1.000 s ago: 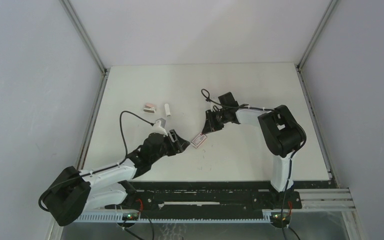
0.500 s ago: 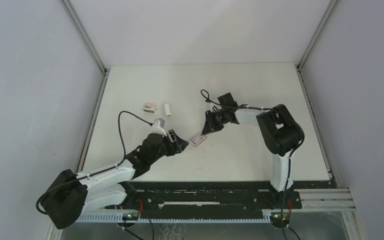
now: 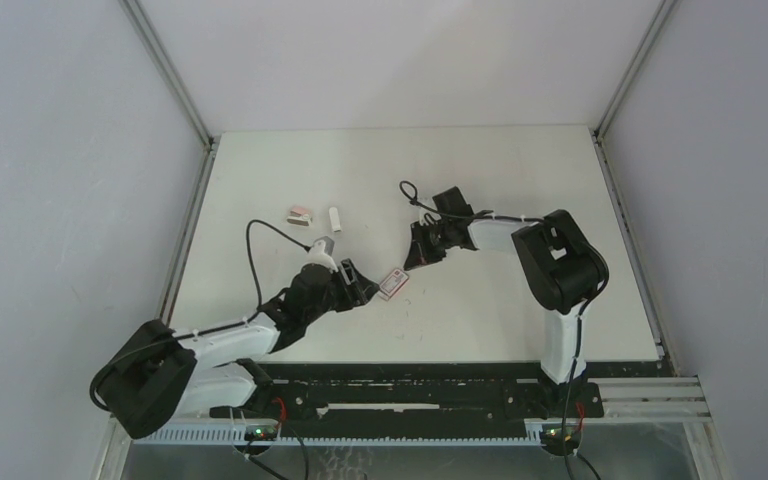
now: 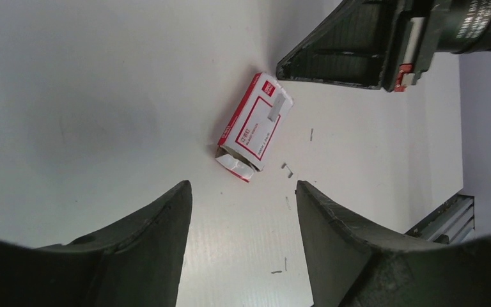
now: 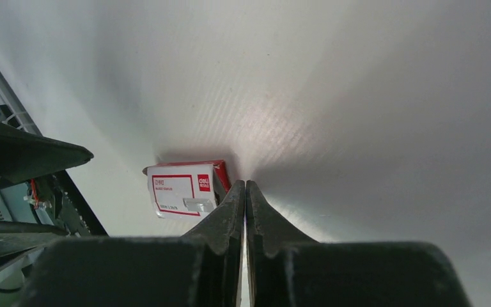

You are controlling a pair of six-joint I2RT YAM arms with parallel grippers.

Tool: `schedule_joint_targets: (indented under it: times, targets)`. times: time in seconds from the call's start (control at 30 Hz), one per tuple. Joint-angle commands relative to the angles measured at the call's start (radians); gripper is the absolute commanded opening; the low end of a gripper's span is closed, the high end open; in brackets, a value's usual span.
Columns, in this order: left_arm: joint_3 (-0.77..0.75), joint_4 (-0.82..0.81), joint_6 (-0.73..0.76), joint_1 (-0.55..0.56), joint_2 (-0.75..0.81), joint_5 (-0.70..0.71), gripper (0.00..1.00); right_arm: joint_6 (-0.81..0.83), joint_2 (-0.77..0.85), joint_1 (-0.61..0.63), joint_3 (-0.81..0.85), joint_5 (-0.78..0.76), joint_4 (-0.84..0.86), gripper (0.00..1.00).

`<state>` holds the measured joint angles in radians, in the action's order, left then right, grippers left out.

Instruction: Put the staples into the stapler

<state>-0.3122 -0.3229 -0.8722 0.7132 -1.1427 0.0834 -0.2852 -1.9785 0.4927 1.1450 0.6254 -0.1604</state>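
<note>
**staple box on the table, gripped by neither arm**

the staple box, red and white, lies flat on the table between the two grippers; one end flap hangs open, and a few loose staples lie scattered on the table just beside it; the strips inside are not visible; the right gripper has its jaws pressed together with nothing between them, its tips just beside one end of the box, and contact cannot be judged; the left gripper stands open and empty, aimed at the box from the other side, near but apart; a small pinkish object and a white stick lie well apart at the back left, and it is unclear whether either is the stapler; the likely risk is that pinched jaws can only shove, so the light box may skid or spin, and its open end may spill more staples; with both grippers so near, a push could drive the box into the left fingers, or the arms could bump.
</note>
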Motion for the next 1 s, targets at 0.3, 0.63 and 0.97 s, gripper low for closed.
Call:
schedule_joint_targets:
  times: [0.3, 0.63, 0.97]
  targets:
    - [-0.137, -0.179, 0.006, -0.029, -0.289, -0.132, 0.59, -0.117, 0.174, -0.164, -0.176, -0.029, 0.165, 0.00]
    - [-0.217, -0.210, -0.001, -0.003, -0.429, -0.166, 0.59, -0.119, 0.254, -0.192, -0.225, -0.040, 0.185, 0.06]
    - [-0.439, -0.003, 0.322, 0.020, -0.503, -0.118, 0.65, -0.125, 0.341, -0.229, -0.287, -0.056, 0.207, 0.23]
